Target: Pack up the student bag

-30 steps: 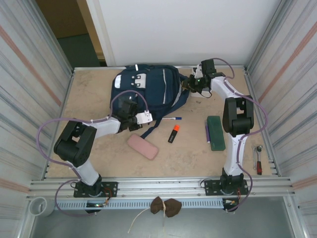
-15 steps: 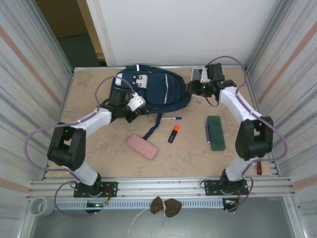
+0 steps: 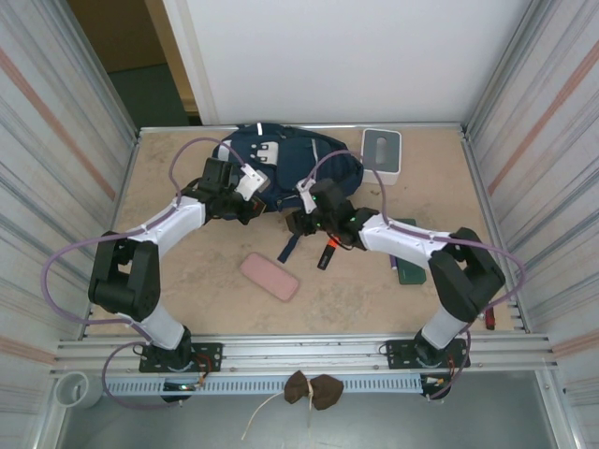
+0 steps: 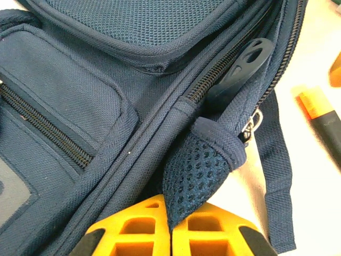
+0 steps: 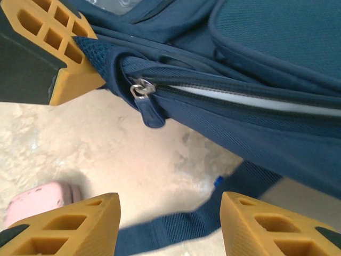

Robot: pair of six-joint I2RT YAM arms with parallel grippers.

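The student bag (image 3: 314, 168) lies flat at the far side of the worktop (image 3: 187, 271), its front pockets facing up and its near edge turned toward both arms. The left claw (image 4: 170, 216) is pressed together on a navy mesh tab (image 4: 194, 178) at the corner of the bag, just where the zip line ends. This grip looks meant to anchor the fabric so the zip has something to pull against rather than dragging the whole bag along. The right claw (image 5: 169, 213) hangs spread just in front of that same corner, pinching nothing, with the metal zip slider (image 5: 140, 88) and its fabric pull straight ahead and a little above its fingers. It seems lined up to close on the pull next and run the zip open. A dark strap (image 5: 176, 229) trails across the worktop under the right claw. The pink case (image 3: 269, 277) and the orange highlighter (image 3: 326, 253) lie on the worktop near the bag, so by the look of it nothing has gone inside; packing appears to wait on getting the compartment open.
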